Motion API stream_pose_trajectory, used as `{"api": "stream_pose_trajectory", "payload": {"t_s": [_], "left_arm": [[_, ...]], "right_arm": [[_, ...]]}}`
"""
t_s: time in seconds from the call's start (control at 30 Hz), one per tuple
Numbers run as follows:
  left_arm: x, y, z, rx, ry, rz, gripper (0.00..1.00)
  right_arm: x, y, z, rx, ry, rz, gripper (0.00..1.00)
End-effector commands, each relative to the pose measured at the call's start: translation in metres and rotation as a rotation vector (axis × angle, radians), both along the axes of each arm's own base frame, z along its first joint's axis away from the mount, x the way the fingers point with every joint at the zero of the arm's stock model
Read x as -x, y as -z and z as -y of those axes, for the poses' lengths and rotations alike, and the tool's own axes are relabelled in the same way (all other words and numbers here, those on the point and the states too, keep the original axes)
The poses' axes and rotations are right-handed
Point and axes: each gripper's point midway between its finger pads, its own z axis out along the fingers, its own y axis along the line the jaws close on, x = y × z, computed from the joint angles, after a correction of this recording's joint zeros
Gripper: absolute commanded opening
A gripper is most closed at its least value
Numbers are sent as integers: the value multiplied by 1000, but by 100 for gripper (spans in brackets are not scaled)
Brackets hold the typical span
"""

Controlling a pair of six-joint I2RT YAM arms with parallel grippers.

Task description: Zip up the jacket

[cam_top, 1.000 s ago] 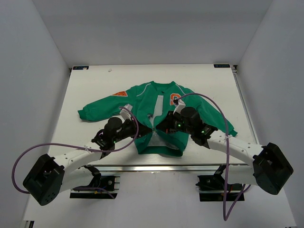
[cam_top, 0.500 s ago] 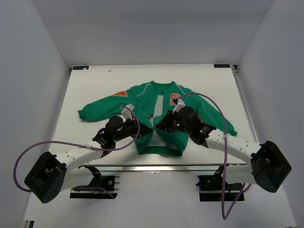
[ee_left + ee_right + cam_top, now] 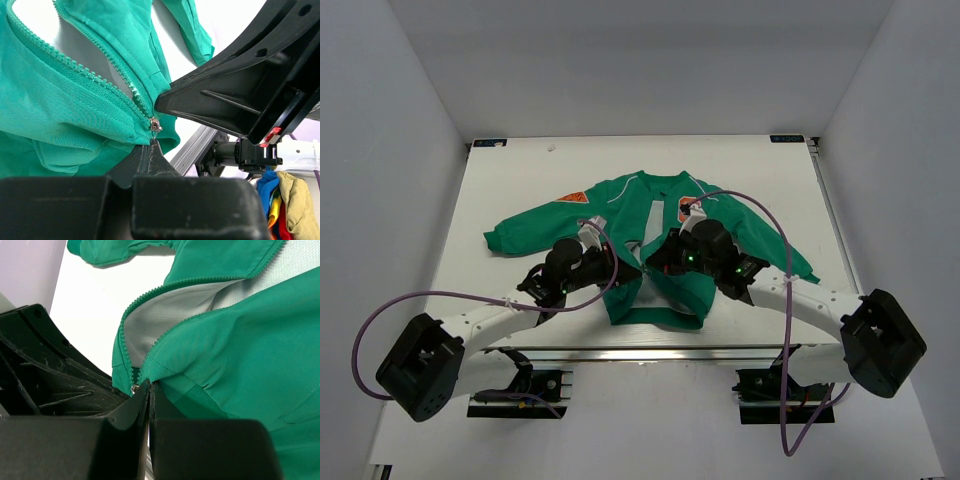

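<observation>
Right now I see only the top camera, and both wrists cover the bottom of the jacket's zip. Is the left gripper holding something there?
Observer: Yes. In the left wrist view the left gripper is shut on the jacket where the rows of teeth end, just under a small metal piece.
Operator: And the right one?
Observer: The right gripper is shut on a corner of the hem, at the same end of the teeth.
Operator: Are the teeth joined there?
Observer: No. Above both grips the two rows stand apart, with pale grey lining showing between them.
</observation>
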Motion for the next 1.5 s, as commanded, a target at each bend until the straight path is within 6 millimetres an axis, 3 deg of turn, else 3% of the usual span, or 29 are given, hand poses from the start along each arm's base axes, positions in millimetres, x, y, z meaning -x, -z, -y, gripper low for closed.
{"api": "stream_pose_trajectory", "payload": {"t_s": [0.0, 0.13, 0.2, 0.23, 0.37, 0.43, 0.47, 0.5, 0.6, 0.7, 0.83, 1.1, 1.47], "left_arm": [[21, 3, 4, -15, 94, -37, 0], [15, 3, 5, 3, 56, -57, 0], [7, 5, 4, 6, 13, -64, 0], [5, 5, 5, 18, -3, -76, 0], [-2, -4, 8, 61, -20, -51, 0], [-3, -8, 10, 66, -15, -43, 0], [-2, -9, 10, 65, -13, -44, 0], [-3, -9, 10, 65, -16, -43, 0], [-2, -13, 11, 69, -6, -29, 0], [-1, -15, 11, 76, -2, -27, 0], [2, -18, 10, 87, 4, -27, 0], [5, -23, 6, 99, -3, -9, 0], [7, -22, 6, 112, -3, -11, 0]], "right_arm": [[-24, -58, -12, -105, 11, 145, 0], [-3, -47, -11, -97, -85, 131, 0], [5, -37, -6, -84, -98, 108, 7], [11, -38, -6, -93, -115, 97, 23], [24, -31, 0, -107, -125, 57, 65], [30, -32, 6, -116, -125, 60, 74], [32, -32, 8, -121, -119, 55, 85], [35, -27, 11, -117, -118, 47, 89], [45, -29, 19, -141, -105, 30, 89], [63, -13, 23, -173, -142, -6, 89], [73, -11, 13, -202, -208, 2, 88], [50, 2, 3, -157, -175, 54, 74], [38, -8, -11, -193, -184, 90, 62]]}}
